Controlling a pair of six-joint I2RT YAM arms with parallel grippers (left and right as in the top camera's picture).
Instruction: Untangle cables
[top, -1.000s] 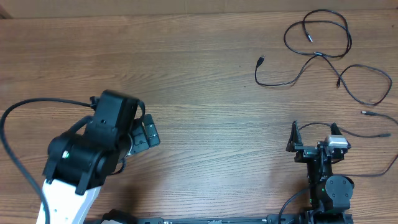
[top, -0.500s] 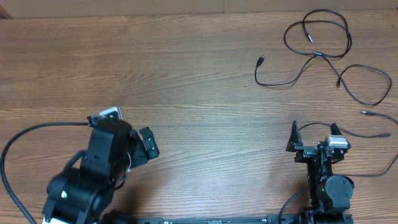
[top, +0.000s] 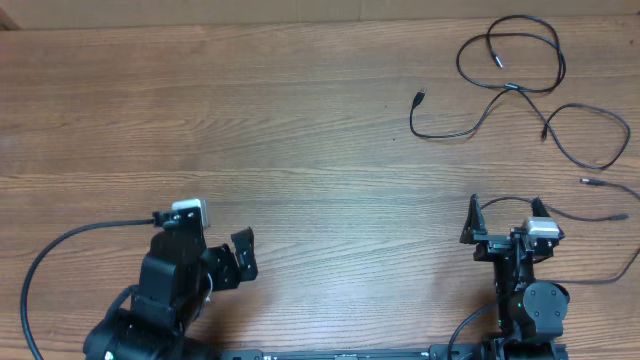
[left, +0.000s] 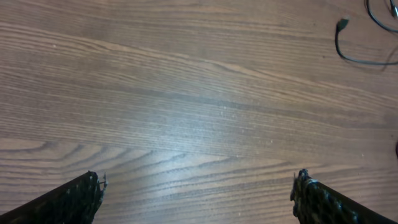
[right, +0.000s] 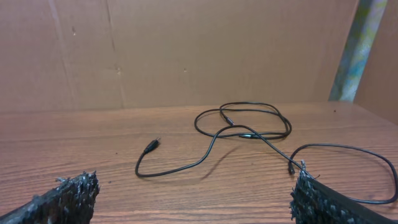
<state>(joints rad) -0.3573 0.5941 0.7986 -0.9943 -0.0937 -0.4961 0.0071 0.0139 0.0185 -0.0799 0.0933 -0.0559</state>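
1. Wooden tabletop (top: 300, 110): bare beneath the left claw and between both claws, with all the work lying ahead of the right one.
2. Left claw (left: 198, 186): jaws spread wide and holding nothing, only wood grain between them. Cables well apart from it, far ahead and off to its right. Probably a long reach across from here, with a risk of crowding the right arm.
3. Right claw (top: 505, 215): jaws spread wide too, and empty. Sitting well above the table, facing the loops.
4. Cables (top: 507, 88): thin black cords lying flat in loose loops ahead of the right claw, crossing one another at one spot at least. One strand trailing just beside that claw on its outer side.
5. Likely trouble:
   - Closing on two strands at once at a crossing, then pulling and tightening the tangle rather than opening it.
   - Cord this thin, flat on wood, slipping out of the jaws.
   - Trailing strand snagging on the right arm and dragging the whole bunch.
6. Plug (top: 419, 97): small loose end, ahead and to the inner side of the right claw. Apt to catch in a loop if drawn through.
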